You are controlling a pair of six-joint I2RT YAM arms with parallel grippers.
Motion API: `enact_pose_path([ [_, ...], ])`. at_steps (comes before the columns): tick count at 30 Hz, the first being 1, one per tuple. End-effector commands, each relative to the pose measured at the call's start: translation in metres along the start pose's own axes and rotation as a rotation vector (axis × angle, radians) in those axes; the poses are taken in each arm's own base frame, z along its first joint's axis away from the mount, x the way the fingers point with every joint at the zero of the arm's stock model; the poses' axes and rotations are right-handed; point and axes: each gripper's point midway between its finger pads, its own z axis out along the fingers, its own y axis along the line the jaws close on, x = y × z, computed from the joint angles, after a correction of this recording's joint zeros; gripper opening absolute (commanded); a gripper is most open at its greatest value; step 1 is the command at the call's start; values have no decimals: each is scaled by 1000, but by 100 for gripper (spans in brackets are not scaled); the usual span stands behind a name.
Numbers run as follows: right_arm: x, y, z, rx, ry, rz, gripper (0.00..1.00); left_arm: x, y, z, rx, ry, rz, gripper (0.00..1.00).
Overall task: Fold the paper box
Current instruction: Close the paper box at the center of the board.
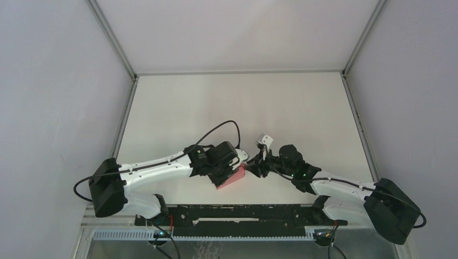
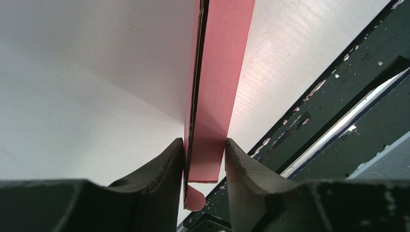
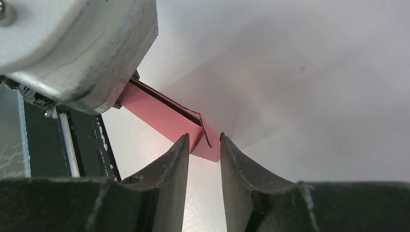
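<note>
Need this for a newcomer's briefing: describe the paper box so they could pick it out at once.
On the white table, look just ahead of the middle of its near edge. The paper box is there, pinched by the left gripper: a long, narrow cardboard box standing in shape, the only pink thing in sight.

In the top view the paper box (image 1: 231, 178) sits low at centre frame, near the bottom edge of the surface (image 1: 237, 102). It lies between the left arm (image 1: 156, 168), at its left, and the right arm (image 1: 335, 186), at its right. The left fingers (image 2: 162, 176) flank its lower end at bottom centre. The right fingers (image 3: 169, 174) flank one corner.
</note>
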Motion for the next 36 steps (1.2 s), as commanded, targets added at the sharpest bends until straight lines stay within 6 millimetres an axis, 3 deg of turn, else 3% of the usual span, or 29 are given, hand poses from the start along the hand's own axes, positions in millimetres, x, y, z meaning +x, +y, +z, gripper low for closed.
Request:
enact_pose_path([
  [1, -36, 4, 5, -30, -96, -34, 37, -24, -6, -10, 24, -61, 19, 41],
  [10, -44, 1, 6, -32, -122, -31, 35, -24, -6, -9, 27, -59, 19, 41],
  [27, -40, 3, 9, -60, -103, -18, 30, -25, -6, -8, 28, -57, 19, 41],
  [36, -41, 4, 10, -71, -102, -15, 21, -26, -6, -9, 28, -60, 19, 41],
])
